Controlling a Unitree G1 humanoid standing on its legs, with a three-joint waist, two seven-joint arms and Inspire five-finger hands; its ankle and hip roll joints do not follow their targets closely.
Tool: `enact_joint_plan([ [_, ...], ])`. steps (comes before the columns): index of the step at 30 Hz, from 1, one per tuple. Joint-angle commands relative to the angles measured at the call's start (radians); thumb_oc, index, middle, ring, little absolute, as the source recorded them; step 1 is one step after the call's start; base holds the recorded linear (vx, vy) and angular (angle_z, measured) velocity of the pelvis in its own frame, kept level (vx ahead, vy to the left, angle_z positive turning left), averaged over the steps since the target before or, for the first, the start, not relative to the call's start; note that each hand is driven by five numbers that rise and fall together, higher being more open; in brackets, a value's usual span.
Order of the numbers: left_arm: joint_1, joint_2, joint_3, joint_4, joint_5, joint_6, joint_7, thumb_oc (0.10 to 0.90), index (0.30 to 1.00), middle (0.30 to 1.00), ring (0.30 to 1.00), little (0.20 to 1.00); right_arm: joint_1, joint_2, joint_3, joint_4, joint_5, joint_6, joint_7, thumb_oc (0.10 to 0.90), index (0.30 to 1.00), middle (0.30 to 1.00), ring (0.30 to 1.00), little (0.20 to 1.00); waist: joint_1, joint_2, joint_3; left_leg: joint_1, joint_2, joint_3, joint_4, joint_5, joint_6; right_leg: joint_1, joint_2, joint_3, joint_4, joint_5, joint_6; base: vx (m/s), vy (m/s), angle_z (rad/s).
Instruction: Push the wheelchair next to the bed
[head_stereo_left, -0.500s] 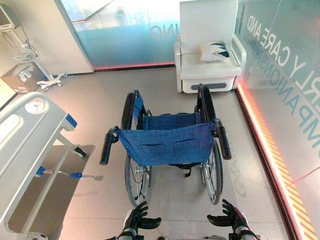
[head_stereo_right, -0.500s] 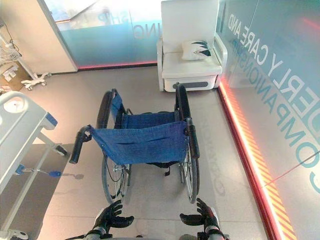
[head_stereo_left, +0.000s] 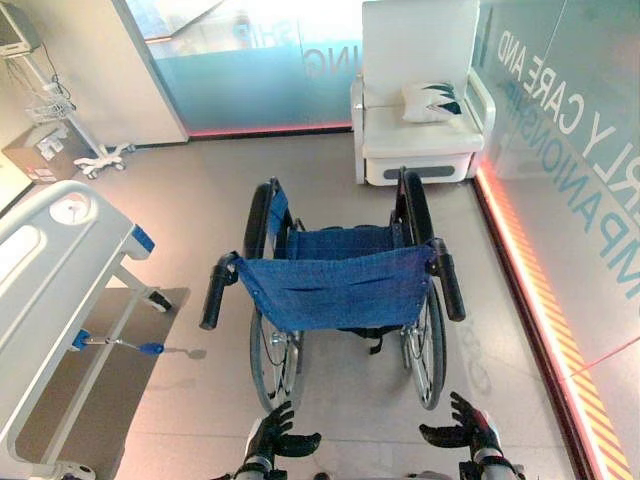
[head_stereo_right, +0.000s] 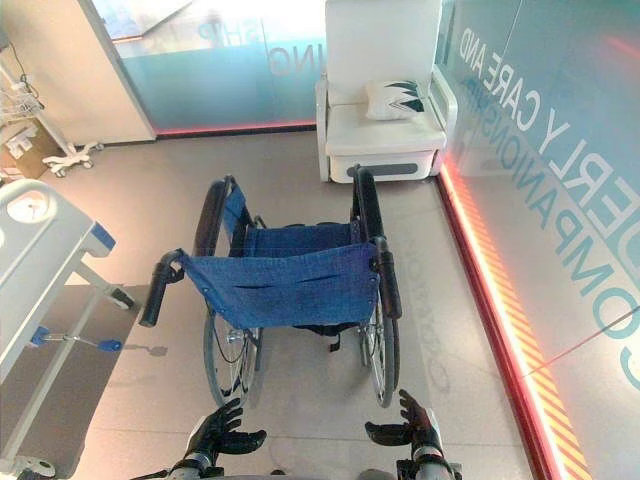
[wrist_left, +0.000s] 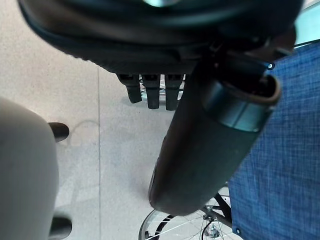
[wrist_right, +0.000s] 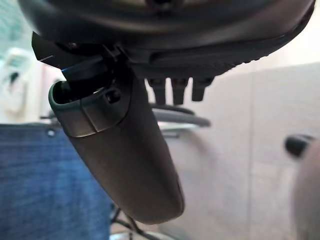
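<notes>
The pale, smooth-tiled floor (head_stereo_left: 200, 200) runs up to a frosted glass wall (head_stereo_left: 570, 150) on my right, with a glowing red strip along its foot. At my left stands the bed (head_stereo_left: 50, 270), white moulded plastic with rounded corners, over its own dull brown shadow (head_stereo_left: 100, 390). Ahead, against the wall, is a boxy white armchair (head_stereo_left: 415, 130) with a small patterned pillow (head_stereo_left: 430, 102) on its seat.

The wheelchair (head_stereo_left: 335, 290) stands mid-floor, its back to me and facing the armchair, with bare floor between it and the bed. Its back and seat are slung blue woven cloth. The frame is black tube, and the big wheels (head_stereo_left: 270, 350) are thin-spoked with dark tyres. Two black rubbery push handles angle back toward me, the left handle (head_stereo_left: 213, 295) and the right handle (head_stereo_left: 447, 285).

My left hand (head_stereo_left: 272, 435) and right hand (head_stereo_left: 465, 432) hover low behind the wheels, well short of the handles. Both are spread, fingers straight and thumbs pointing inward, and they hold nothing. In the wrist views the blue cloth shows past each thumb.

Since half a second ago the wheelchair has not moved. My right hand has drifted a touch outward, and my left has hardly shifted.
</notes>
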Motion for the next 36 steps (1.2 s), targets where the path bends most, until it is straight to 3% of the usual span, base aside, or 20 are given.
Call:
enact_joint_plan([
  [1,-0.045,0.074,0.118,-0.140,-0.074,-0.026,0.079,0.800,0.900,0.900,0.900,0.900,-0.099,-0.060,0.009,-0.127,-0.003,-0.010,-0.085,0.800,0.900,0.900,0.900,0.900,0.003,-0.060,0.014,0.011,-0.108,-0.017,-0.017,-0.034,0.042,0.130,0.007,-0.015,-0.202,0.138,0.024,0.00,0.000,0.00],
  [10,-0.086,0.183,0.272,-0.279,-0.097,-0.046,0.225,0.800,0.900,0.900,0.900,0.900,-0.167,-0.202,-0.144,-0.236,0.115,0.003,-0.093,0.800,0.900,0.900,0.900,0.900,0.007,-0.054,0.002,0.024,-0.106,-0.013,-0.026,-0.029,0.038,0.143,0.006,-0.011,-0.209,0.137,0.022,-0.01,0.001,0.03],
  [12,-0.105,0.247,0.339,-0.324,-0.091,-0.043,0.268,0.800,0.900,0.900,0.900,0.900,-0.194,-0.262,-0.198,-0.294,0.163,0.018,-0.080,0.800,0.900,0.900,0.900,0.900,0.006,-0.053,-0.002,0.027,-0.106,-0.013,-0.030,-0.028,0.035,0.146,0.005,-0.009,-0.210,0.135,0.022,0.00,0.032,0.02],
  [18,-0.148,0.361,0.407,-0.414,-0.067,-0.023,0.337,0.800,0.900,0.900,0.900,0.900,-0.254,-0.348,-0.237,-0.397,0.180,0.045,-0.112,0.800,0.900,0.900,0.900,0.900,0.002,-0.050,-0.006,0.026,-0.109,-0.014,-0.035,-0.026,0.032,0.145,0.004,-0.006,-0.214,0.132,0.023,-0.02,0.030,0.01],
  [19,-0.169,0.394,0.417,-0.445,-0.080,0.004,0.365,0.800,0.900,0.900,0.900,0.900,-0.275,-0.370,-0.239,-0.430,0.175,0.057,-0.126,0.800,0.900,0.900,0.900,0.900,0.001,-0.050,-0.004,0.025,-0.109,-0.014,-0.035,-0.026,0.032,0.144,0.003,-0.005,-0.215,0.131,0.023,-0.04,0.045,0.00],
  [25,-0.237,0.477,0.454,-0.584,-0.103,-0.031,0.473,0.800,0.900,0.900,0.900,0.900,-0.347,-0.410,-0.240,-0.567,0.198,0.073,-0.134,0.800,0.900,0.900,0.900,0.900,-0.001,-0.056,-0.003,0.021,-0.111,-0.016,-0.036,-0.025,0.037,0.142,0.008,-0.001,-0.216,0.126,0.023,-0.03,0.013,0.03],
  [28,-0.244,0.483,0.471,-0.672,-0.156,-0.046,0.427,0.800,0.900,0.900,0.900,0.900,-0.346,-0.410,-0.252,-0.651,0.210,0.074,-0.103,0.800,0.900,0.900,0.900,0.900,-0.001,-0.060,-0.004,0.020,-0.111,-0.017,-0.038,-0.025,0.039,0.143,0.011,-0.002,-0.218,0.126,0.023,0.00,0.000,0.00],
  [32,-0.246,0.461,0.469,-0.820,-0.282,-0.033,0.223,0.800,0.900,0.900,0.900,0.900,-0.342,-0.396,-0.262,-0.776,0.228,0.071,-0.014,0.800,0.900,0.900,0.900,0.900,-0.002,-0.064,-0.007,0.017,-0.110,-0.014,-0.038,-0.026,0.041,0.140,0.015,-0.002,-0.219,0.124,0.023,0.00,-0.004,0.01],
  [33,-0.241,0.453,0.456,-0.893,-0.310,-0.018,0.115,0.800,0.900,0.900,0.900,0.900,-0.334,-0.391,-0.268,-0.836,0.244,0.087,0.031,0.800,0.900,0.900,0.900,0.900,-0.002,-0.066,-0.006,0.015,-0.110,-0.013,-0.039,-0.025,0.042,0.137,0.016,-0.001,-0.219,0.125,0.024,0.00,0.000,0.00],
  [36,-0.210,0.437,0.452,-0.973,-0.357,-0.032,0.005,0.800,0.900,0.900,0.900,0.900,-0.305,-0.382,-0.285,-0.897,0.267,0.079,0.091,0.800,0.900,0.900,0.900,0.900,-0.001,-0.069,-0.008,0.011,-0.109,-0.012,-0.041,-0.024,0.044,0.132,0.020,0.002,-0.221,0.127,0.026,0.00,0.000,0.00],
])
